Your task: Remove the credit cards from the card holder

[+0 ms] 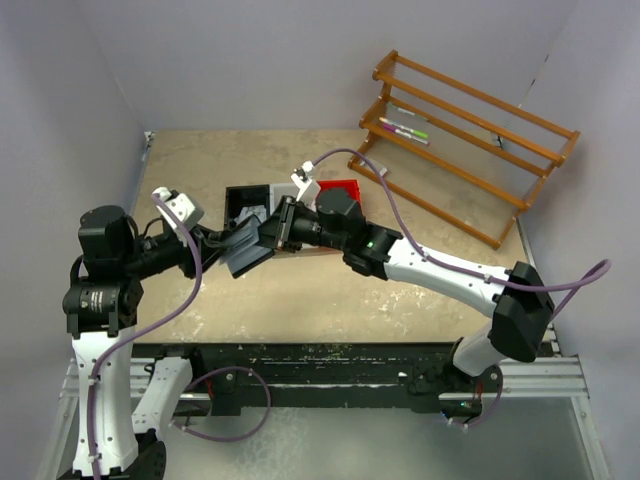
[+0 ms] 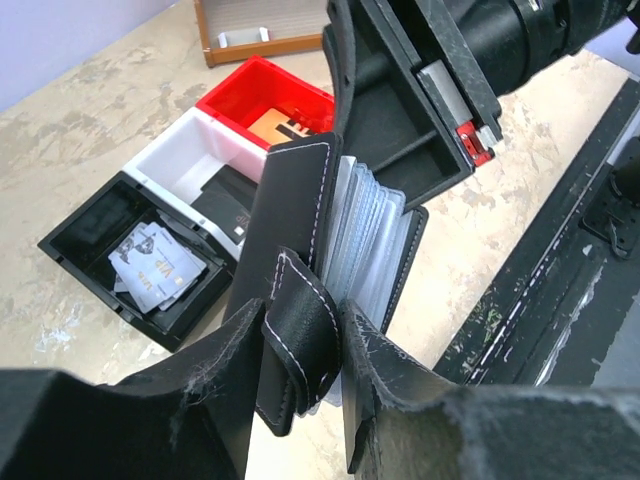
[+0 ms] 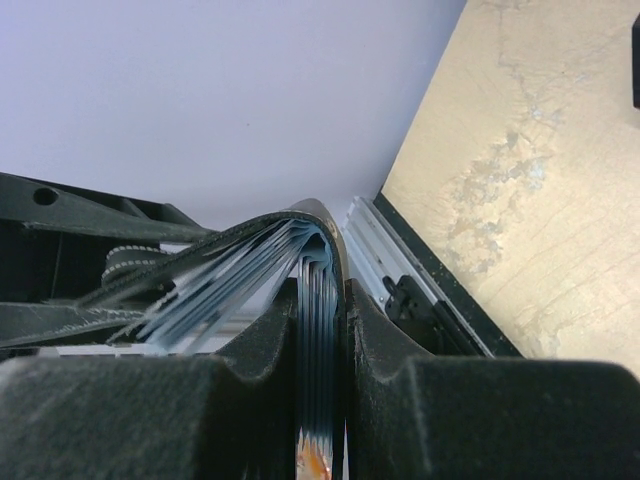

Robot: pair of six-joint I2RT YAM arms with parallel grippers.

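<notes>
Card holder (image 1: pixel 243 254) is held clear of the table (image 1: pixel 420 300), in mid-air between both hands, just in front of the black tray (image 2: pixel 75 245). It is folded open. In the top view its long axis runs roughly from the left hand (image 2: pixel 300 322) to the right hand (image 3: pixel 320 292), slanting up and to the right.

The right hand is clamped on one cover of the card holder plus a bunch of sleeves. Grey-blue edges of the clear sleeves (image 3: pixel 316 320) are seen pinched between its fingers. The remaining sleeves are fanned out toward the left hand, so the left hand is judged the nearer one for any pull.

Left fingers (image 2: pixel 150 400) are set on either side of the stitched snap flap (image 2: pixel 300 345); whether the flap is actually pinched cannot be told.

Cards are seen lying in the black tray.

Judgement: extraction is under way and not finished. The next pull is best made along the sleeves, away from the right hand, with the right grip as anchor.
</notes>
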